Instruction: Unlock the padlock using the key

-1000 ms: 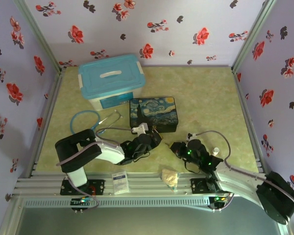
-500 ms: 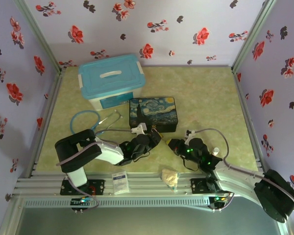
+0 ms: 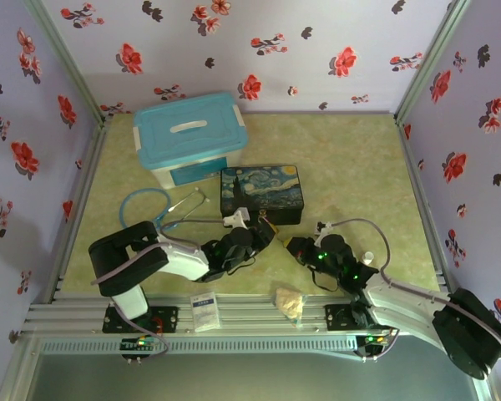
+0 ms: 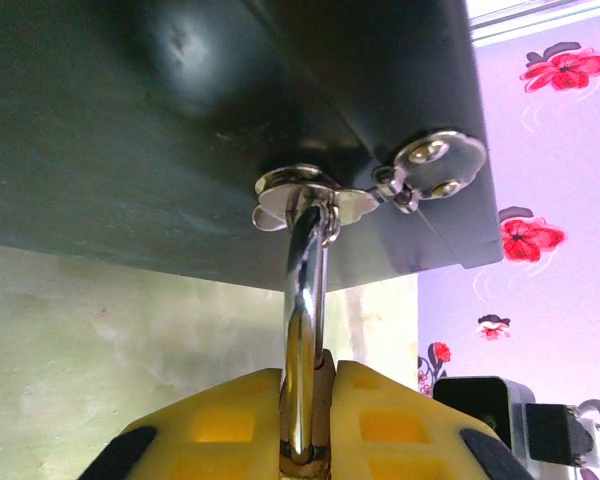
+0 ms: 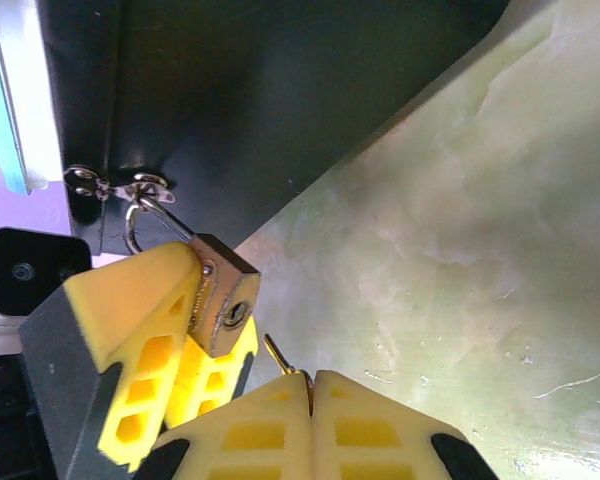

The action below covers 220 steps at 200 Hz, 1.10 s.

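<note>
The right tool (image 5: 310, 400) is shown pressed narrow, its yellow pads pinched onto the key (image 5: 280, 355), of which a thin tip is left poking out. Just past that tip, and apart from it, the padlock (image 5: 225, 295) is presented with its keyhole (image 5: 237, 314) turned toward the key. The padlock body is clamped between the pads of the left tool (image 5: 150, 340), and the shackle (image 4: 302, 300) is threaded through the clasp (image 4: 320, 195) on the front of the starry-night box (image 3: 260, 192).

The insertion step is judged to be in hand: key gripped, lock steadied, nothing entered yet. A fine line-up is called for next. The tip is to be brought level with the keyhole, pushed straight in, then turned. The tip appears to sit below and to one side of the hole, so a small correction is likely needed. A slip of the thin key in the pads is the risk to be watched.

At the near edge of the table (image 3: 351, 167), a crumpled wrapper (image 3: 289, 301) and a white packet (image 3: 204, 311) are seen, well apart from the work. Farther back, a stethoscope (image 3: 150, 205) is laid left of the box, and a blue-lidded container (image 3: 192, 134) is set beyond it. Nothing is seen between key and keyhole, though room is limited by the box wall close behind.
</note>
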### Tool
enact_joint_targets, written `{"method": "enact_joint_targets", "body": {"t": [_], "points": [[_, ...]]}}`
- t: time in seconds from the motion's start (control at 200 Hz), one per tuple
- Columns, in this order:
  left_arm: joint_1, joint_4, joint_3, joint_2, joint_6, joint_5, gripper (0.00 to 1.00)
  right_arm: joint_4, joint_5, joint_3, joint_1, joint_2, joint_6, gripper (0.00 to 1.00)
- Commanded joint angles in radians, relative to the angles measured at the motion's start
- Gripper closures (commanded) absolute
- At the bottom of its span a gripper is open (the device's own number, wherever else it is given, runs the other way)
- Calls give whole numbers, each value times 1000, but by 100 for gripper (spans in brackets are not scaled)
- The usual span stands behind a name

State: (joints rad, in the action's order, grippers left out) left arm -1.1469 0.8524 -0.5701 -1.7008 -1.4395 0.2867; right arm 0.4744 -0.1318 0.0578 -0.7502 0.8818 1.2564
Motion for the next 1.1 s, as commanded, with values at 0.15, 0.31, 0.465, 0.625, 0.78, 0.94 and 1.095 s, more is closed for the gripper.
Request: {"method": "enact_joint_targets", "body": {"t": [0.15,0.31,0.465,0.625,0.78,0.94,1.095], "points": [[7,49,18,46,4,11,100,3,7,30,11,-17,-35,100],[5,45,-5,34,14,-3,100,37,6,30,11,2,-30,100],[4,54,-5,21,7,-11,100,108,1,21,11,32,-17,100],[8,68,9,8,2,-5,100,92,9,15,11,13,-20,100],[1,67,-10,-1,0,-17,100,61,15,13,11,-17,-25,100],[-21,92,-28,-19,-21,-24,100,190,20,-20,11,20,20,100],[-42,130,-40,-49,-42,-25,100,230,38,-30,12,28,23,100]]}}
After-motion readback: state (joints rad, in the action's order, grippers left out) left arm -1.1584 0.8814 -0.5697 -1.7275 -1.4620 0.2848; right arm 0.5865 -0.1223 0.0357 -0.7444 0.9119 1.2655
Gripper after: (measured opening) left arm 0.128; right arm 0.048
